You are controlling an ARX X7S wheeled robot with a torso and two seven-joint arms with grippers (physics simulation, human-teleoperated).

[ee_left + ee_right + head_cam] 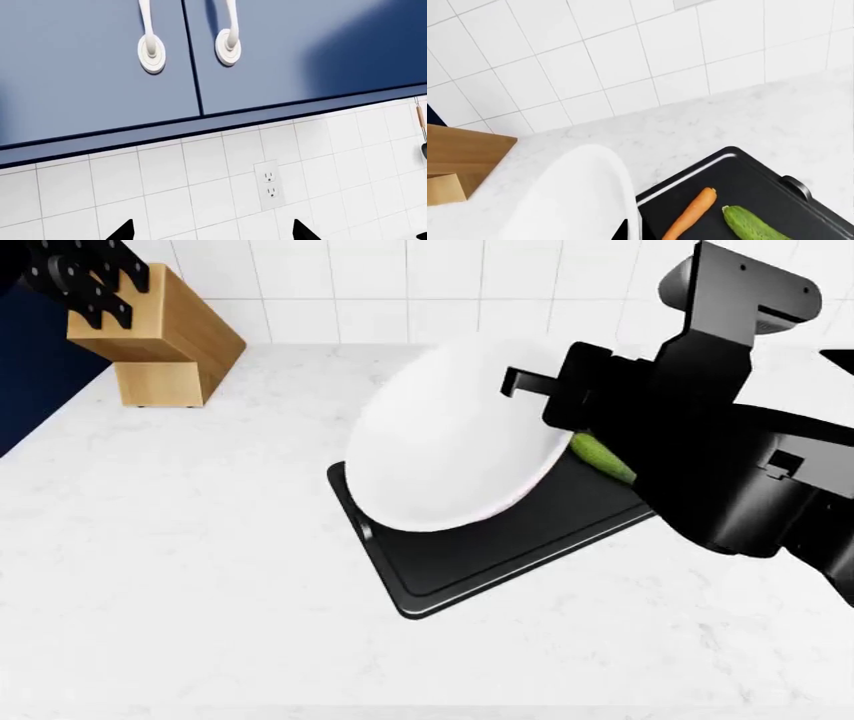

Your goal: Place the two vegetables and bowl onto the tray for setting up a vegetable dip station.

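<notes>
Left gripper (210,235) is idling apart, empty. Right gripper (541,390) is pinching the bowl (447,435) by its rim, tilted above the tray (454,575); ceramic being stiff, slippery and fragile, it wants gentle lowering beside carrot (690,212) and cucumber (750,225).

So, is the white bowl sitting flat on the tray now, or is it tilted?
Tilted. In the head view the bowl stands steeply on edge over the tray, held at its rim by the right gripper.
</notes>
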